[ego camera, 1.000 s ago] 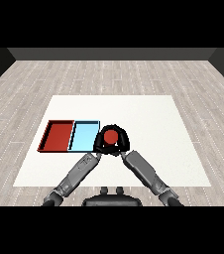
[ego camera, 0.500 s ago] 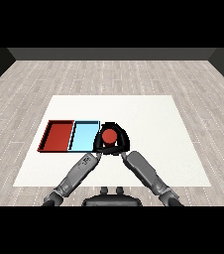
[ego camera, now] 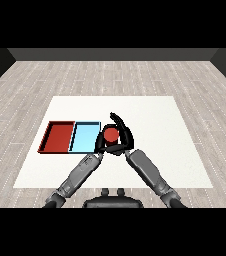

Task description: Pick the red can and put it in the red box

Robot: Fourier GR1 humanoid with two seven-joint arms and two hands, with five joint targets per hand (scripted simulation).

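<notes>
Red can (ego camera: 110, 134) stays about in place, just right of light blue tray (ego camera: 84, 137). Right robot hand (ego camera: 123, 135) opens off can; left robot hand (ego camera: 99, 145) touches it, fingers unclear.

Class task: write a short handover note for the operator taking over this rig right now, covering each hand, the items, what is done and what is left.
Right hand: opening to let go of the red can.
Left hand: beside the can's left side; its fingers are not readable.
Can: just right of the light blue tray, over the table.
Red tray: far left, beyond the blue tray; it holds no can.
Done: can grasped.
Left: carry it left across the blue tray and place it in the red tray.
</notes>
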